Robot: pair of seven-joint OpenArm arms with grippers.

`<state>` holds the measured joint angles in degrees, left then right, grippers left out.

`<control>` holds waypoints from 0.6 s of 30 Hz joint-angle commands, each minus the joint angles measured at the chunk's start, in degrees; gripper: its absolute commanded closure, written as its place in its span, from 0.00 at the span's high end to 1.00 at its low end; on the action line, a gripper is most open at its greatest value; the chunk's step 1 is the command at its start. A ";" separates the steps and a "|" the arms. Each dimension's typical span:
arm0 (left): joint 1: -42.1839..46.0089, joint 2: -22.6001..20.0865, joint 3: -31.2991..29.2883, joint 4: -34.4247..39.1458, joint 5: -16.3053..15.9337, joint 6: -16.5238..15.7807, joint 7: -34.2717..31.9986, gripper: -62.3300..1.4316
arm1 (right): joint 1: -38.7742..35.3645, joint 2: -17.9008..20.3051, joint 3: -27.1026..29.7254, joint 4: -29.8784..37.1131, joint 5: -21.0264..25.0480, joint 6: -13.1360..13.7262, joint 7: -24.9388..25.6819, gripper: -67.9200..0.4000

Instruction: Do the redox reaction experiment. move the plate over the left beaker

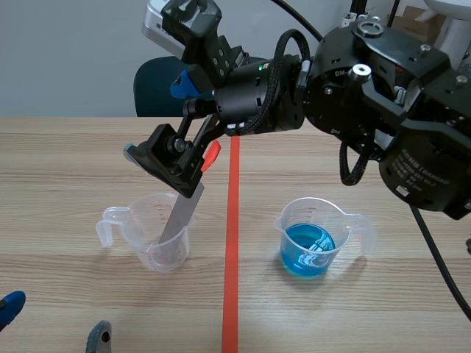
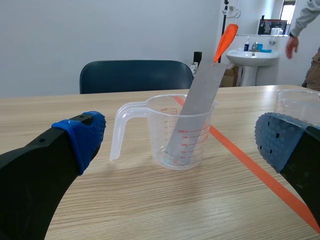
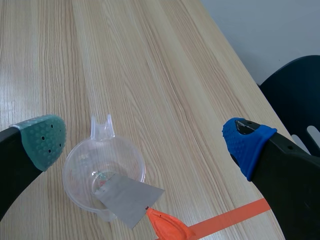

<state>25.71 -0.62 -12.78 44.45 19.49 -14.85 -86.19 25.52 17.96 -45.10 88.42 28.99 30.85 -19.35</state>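
Light wood-grain table (image 1: 73, 154), crossed by one orange-red tape line (image 1: 232, 243) running away from the robot. Behind the far edge: dark blue chair (image 2: 135, 75) against a pale, plain wall (image 2: 100, 30). Further back, past the left gripper's right finger: white washbasin (image 2: 252, 57) on a pedestal, with a person's hand (image 2: 291, 45) and grey sleeve (image 2: 306, 17) beside it.

Left gripper (image 2: 182, 137): low over the near part of the table, fingers spread wide, blue dotted pads bare, nothing between them. Directly ahead of it, apart from both pads: left beaker (image 2: 175, 132), clear plastic with red graduations, upright on the table, handle turned toward the gripper's left finger.

Plate (image 2: 196, 107): flat grey strip with an orange tip (image 2: 226, 40). Lower end inside the left beaker. Body tilted, leaning on the rim on the side nearer the tape line. Orange tip up and outside.

Right gripper (image 3: 145, 142): raised above the left beaker, arm extended across the tape line, fingers wide apart, one pad grey-green, the other blue. Plate below and between the fingers, touching neither pad in the right wrist view. Contact between the plate's upper end and the lower finger in the scene view: cannot tell.

Right beaker (image 1: 313, 239): upright on the far side of the tape line from the right gripper, partly filled with blue liquid (image 1: 309, 250).
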 commanded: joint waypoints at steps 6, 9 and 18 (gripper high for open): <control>-0.17 -0.07 -0.11 0.24 -0.37 0.09 -1.01 1.00 | 1.11 -0.02 0.20 0.48 0.59 -0.04 0.87 1.00; -0.17 -0.07 -0.11 0.24 -0.37 0.09 -1.01 1.00 | 1.11 -0.02 0.20 0.48 0.59 -0.04 0.76 1.00; -0.17 -0.07 -0.11 0.24 -0.37 0.09 -1.01 1.00 | 1.11 -0.02 0.20 0.48 0.61 -0.04 0.61 1.00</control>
<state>25.71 -0.62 -12.78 44.45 19.49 -14.85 -86.19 25.52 17.96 -45.10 88.42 28.99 30.85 -19.55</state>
